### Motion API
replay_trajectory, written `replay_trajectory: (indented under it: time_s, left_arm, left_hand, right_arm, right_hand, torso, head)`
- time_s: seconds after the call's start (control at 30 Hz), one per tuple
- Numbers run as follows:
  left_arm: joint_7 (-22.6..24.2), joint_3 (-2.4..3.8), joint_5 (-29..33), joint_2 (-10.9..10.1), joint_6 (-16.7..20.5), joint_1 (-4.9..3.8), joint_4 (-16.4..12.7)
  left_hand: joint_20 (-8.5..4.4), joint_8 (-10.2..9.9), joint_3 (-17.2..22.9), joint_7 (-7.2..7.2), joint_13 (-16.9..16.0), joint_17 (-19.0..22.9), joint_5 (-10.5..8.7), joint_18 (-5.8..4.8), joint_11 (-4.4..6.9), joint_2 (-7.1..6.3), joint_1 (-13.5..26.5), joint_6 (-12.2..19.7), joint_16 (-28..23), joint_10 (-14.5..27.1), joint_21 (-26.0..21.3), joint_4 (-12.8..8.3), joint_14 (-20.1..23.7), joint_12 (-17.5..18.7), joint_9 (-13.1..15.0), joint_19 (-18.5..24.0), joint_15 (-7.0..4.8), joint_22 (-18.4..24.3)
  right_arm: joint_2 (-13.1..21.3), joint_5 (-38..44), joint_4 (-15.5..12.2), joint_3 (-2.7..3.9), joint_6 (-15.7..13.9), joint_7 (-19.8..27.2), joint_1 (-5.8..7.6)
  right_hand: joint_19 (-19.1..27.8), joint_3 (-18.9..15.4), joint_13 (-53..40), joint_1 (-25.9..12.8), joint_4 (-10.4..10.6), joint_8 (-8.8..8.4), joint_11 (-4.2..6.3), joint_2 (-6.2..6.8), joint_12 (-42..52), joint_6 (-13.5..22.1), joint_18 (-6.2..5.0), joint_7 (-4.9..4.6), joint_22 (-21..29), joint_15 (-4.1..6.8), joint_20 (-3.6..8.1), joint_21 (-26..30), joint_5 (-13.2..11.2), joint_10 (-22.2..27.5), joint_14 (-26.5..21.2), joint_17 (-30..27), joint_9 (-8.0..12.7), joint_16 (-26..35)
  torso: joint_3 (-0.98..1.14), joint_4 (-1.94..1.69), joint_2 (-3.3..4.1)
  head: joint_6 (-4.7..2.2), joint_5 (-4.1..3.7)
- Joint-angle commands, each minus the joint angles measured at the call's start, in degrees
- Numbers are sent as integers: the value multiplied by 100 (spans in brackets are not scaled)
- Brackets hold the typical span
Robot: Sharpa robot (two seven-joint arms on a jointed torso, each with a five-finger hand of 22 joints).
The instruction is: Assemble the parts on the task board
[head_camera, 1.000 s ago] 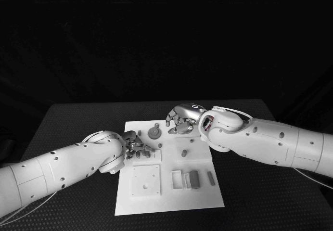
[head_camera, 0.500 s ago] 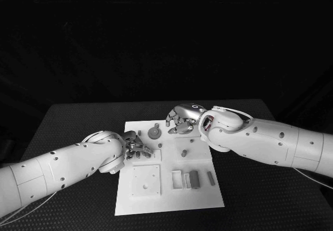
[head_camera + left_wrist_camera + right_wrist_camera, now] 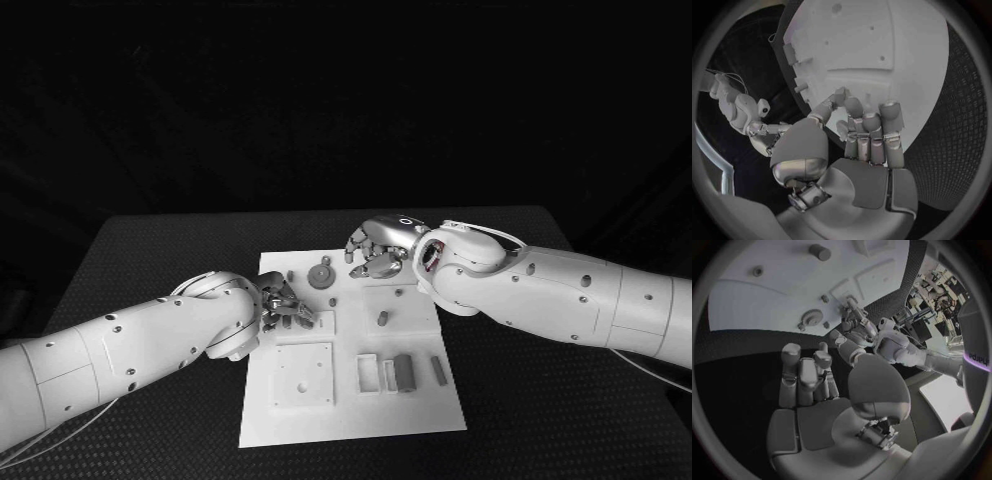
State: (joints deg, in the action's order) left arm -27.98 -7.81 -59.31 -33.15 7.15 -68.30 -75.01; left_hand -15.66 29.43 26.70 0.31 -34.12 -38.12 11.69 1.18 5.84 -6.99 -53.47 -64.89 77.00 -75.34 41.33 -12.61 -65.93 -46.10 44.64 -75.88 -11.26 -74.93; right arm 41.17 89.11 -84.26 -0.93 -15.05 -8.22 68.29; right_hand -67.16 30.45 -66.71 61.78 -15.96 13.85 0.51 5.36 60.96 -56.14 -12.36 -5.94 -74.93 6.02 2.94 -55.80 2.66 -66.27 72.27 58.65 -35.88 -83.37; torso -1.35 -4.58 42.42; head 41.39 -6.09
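Note:
The white task board lies in the middle of the table. My left hand hovers over the board's left side with its fingers curled in; a small part is held among them. My right hand hangs over the board's far edge, its fingers bent and nothing in them. A grey gear sits between the two hands, and the right wrist view shows the gear on the board. A small peg stands mid-board.
A square plate with a hole lies at the board's near left. A grey cylinder and slim bars lie beside it on the near right. Black table surrounds the board.
My left hand's fingers are closed about as far as before. The right arm and the parts on the board have stayed where they were.

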Motion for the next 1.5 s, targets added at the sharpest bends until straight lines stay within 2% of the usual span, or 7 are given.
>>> replay_trajectory:
  time_s: [0.03,0.37,0.63,0.77,1.0,1.5]
  left_arm:
    - [31,3,-14,16,-15,-1,-12]
    - [-11,4,-88,28,37,-1,12]
    - [-119,4,-405,31,47,-1,19]
    - [-158,4,-470,30,26,-1,16]
    - [-220,4,-639,28,37,-1,14]
    - [-165,3,-566,41,109,-1,-30]
  left_hand:
    - [0,1,294,-4,7,9,23,308,-20,221,-259,-38,40,22,36,-266,-26,-29,3,-29,-12,-108]
    - [-4,17,358,-11,10,9,72,303,-14,280,-330,-57,62,6,58,-341,-38,-50,11,-45,-17,-113]
    - [-15,54,409,-36,10,2,487,299,11,256,-398,-108,119,-44,104,-380,-78,-101,46,-75,-41,-116]
    - [-20,64,415,-45,7,-1,595,302,21,243,-414,-125,138,-60,127,-384,-92,-119,58,-91,-51,-119]
    - [-23,71,418,-52,4,-3,637,304,27,242,-422,-139,151,-73,143,-382,-104,-133,65,-103,-57,-120]
    - [-20,75,416,-55,4,-3,643,301,31,256,-407,-147,157,-81,139,-372,-112,-139,70,-97,-61,-114]
  right_arm:
    - [2,20,-5,3,51,7,-3]
    - [0,17,-2,3,49,8,-3]
    - [-1,13,-1,3,49,8,-3]
    - [-2,13,-1,3,46,9,-3]
    - [3,5,-4,3,48,10,-3]
    - [3,-6,-4,3,39,10,-3]
  right_hand:
    - [12,23,1,-60,23,-39,-45,-6,-27,-1,-264,-41,-41,10,36,25,12,6,-27,-1,-7,27]
    - [11,22,1,-65,26,-40,-45,-3,-28,0,-264,-42,-41,9,36,26,12,6,-28,-4,-8,28]
    - [10,20,1,-72,30,-42,-46,2,-28,2,-264,-43,-41,9,36,26,12,6,-26,-1,-9,28]
    - [9,19,2,-79,35,-43,-47,5,-28,3,-264,-43,-41,8,35,27,12,6,-30,-8,-9,30]
    - [8,18,2,-89,42,-45,-47,8,-29,5,-264,-44,-41,8,35,28,12,6,-26,-3,-9,30]
    - [6,17,2,-105,56,-48,-48,11,-30,8,-264,-45,-40,7,34,30,12,5,-25,-3,-10,30]
  torso:
    - [-1,1,1]
    - [-2,-1,-2]
    - [-2,2,3]
    - [-3,-1,0]
    - [-4,-4,-1]
    - [-7,-4,-1]
  head:
    - [-3,-1]
    - [-1,2]
    - [2,7]
    - [2,4]
    - [7,3]
    - [-4,11]
